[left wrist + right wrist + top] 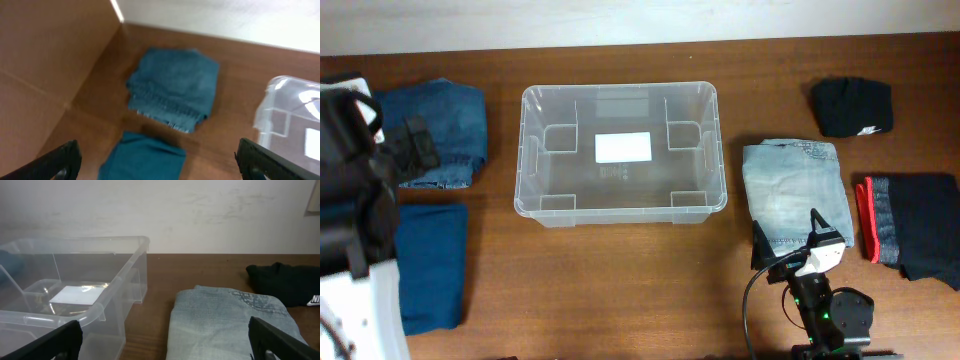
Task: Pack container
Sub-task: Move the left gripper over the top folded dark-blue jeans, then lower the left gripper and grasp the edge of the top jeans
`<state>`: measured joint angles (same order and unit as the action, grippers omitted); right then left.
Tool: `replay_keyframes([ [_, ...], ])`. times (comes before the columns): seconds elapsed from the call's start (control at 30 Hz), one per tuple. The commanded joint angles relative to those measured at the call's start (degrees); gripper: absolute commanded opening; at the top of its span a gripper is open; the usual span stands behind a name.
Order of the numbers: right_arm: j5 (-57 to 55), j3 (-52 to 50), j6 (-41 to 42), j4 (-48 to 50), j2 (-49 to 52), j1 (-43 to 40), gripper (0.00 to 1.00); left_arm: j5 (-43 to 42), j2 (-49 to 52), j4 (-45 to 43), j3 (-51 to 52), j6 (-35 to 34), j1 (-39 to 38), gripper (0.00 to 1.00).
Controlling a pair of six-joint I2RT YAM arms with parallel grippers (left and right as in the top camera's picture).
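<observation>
**Clear bin at mid-desk, clothes either side, both arms open**

The container stands upright in the middle of the desk, a white label showing on its bottom. To its left lie folded dark blue jeans and, nearer the front, a folded teal cloth. To its right lie light-wash jeans, a black garment and a dark garment with a red edge. The left fingers are spread wide above the teal cloth, holding nothing. The right fingers are spread wide too, low at the front edge of the light-wash jeans.
</observation>
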<state>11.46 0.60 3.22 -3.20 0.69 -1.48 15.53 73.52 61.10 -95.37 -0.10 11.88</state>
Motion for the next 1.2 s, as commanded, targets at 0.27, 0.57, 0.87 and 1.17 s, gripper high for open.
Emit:
replay_keyframes([
  [0.27,-0.5,-0.3,0.0,-0.4,-0.5,-0.4,0.98,-2.5,10.9,-1.6,-1.0,-2.1,0.6,0.99],
  [0.57,-0.5,-0.3,0.0,-0.4,-0.5,-0.4,0.98,-2.7,20.4,-3.7,-1.0,-4.9,0.6,0.99],
  [0.87,-0.5,-0.3,0.0,-0.4,-0.5,-0.4,0.99,-1.0,25.4,-10.5,-1.0,-5.9,1.7,0.99],
  [1.17,-0.5,-0.3,0.0,-0.4,-0.5,-0.4,0.99,-0.2,32.7,-17.4,-1.0,7.0,1.3,0.99],
])
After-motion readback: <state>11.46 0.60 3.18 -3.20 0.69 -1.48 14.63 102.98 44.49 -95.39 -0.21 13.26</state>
